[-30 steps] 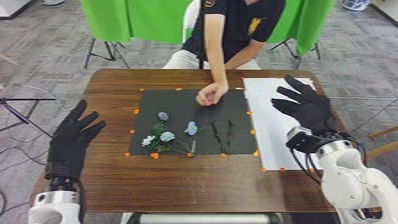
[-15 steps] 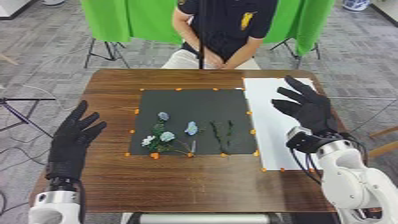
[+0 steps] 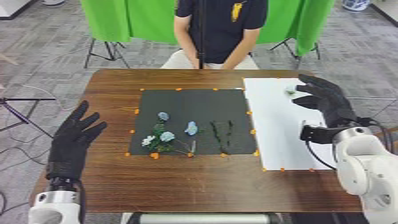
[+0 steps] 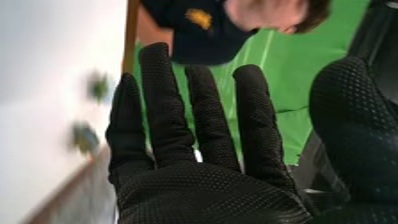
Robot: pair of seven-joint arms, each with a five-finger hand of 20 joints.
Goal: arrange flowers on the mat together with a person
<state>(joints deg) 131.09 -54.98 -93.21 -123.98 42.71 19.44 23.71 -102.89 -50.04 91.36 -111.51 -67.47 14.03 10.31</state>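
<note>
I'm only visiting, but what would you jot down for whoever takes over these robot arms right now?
Hands: left hand open at the table's left side; right hand open over the white sheet. Both are empty.
Things: blue and white flowers and slim green stems lie on the dark mat; a pale flower lies on the white sheet.
Done: part of the arrangement is on the mat.
Left: probably adding the pale flower.
</note>
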